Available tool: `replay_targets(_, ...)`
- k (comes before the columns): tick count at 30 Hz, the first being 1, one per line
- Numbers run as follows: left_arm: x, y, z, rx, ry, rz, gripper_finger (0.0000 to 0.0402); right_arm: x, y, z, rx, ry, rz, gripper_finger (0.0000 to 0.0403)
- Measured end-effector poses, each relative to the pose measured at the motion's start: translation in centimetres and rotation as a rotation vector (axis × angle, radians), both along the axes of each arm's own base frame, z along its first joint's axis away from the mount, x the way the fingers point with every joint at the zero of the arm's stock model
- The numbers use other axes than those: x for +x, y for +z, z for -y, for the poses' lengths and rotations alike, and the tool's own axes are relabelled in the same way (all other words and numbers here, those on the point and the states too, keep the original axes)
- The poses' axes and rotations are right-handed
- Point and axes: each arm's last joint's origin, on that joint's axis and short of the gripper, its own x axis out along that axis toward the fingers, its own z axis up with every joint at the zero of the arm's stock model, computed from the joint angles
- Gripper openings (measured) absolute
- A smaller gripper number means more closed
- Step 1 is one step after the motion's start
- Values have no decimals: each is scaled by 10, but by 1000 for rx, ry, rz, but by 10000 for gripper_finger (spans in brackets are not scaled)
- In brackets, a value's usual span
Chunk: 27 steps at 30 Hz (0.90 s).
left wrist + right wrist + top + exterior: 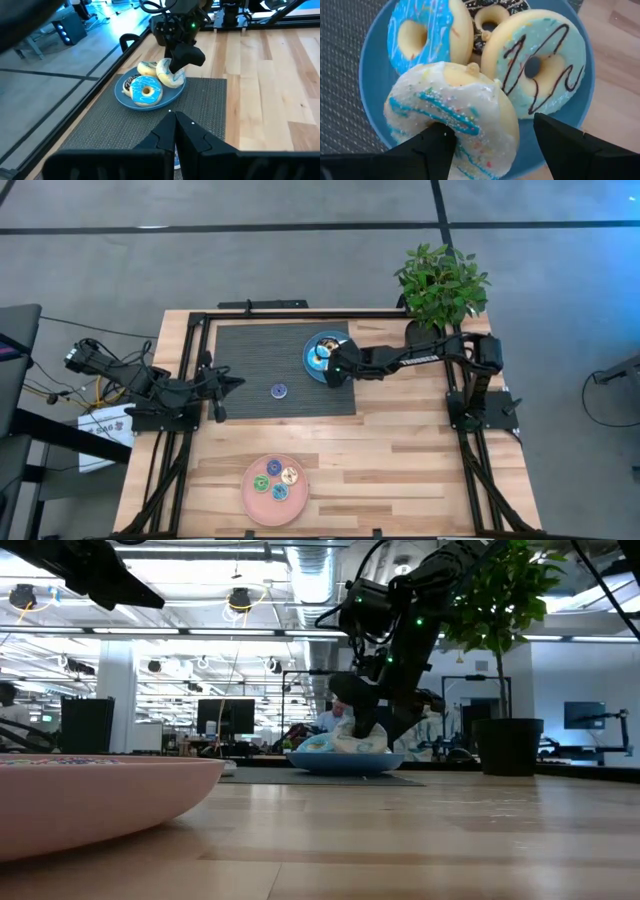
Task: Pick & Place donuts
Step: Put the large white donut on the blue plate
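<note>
The right gripper (487, 137) is at the blue plate (372, 75), its fingers spread either side of a white-iced donut with cyan stripes and sprinkles (452, 117), which stands tilted up on edge against them. Whether the far finger touches it cannot be told. Just behind lie a cyan-iced donut (427, 32), a pale-blue donut with dark zigzag (540, 62) and a dark brown donut (492, 15). On the mat, a small blue donut (279, 390) lies apart. The left gripper (175, 122), fingers together, waits at the mat's left edge. The pink plate (255, 490) holds four small donuts.
</note>
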Motion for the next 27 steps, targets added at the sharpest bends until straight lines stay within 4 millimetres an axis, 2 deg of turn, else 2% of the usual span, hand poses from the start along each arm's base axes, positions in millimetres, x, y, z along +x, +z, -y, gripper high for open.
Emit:
replay_targets(10, 0, 0, 0, -5, -5, 0, 0, -3, -1, 4, -25, -47, -20, 256)
replay_targets(27, 0, 0, 0, -15, -12, 1, 0, -6, 0, -5, 25, -2, -52, 256)
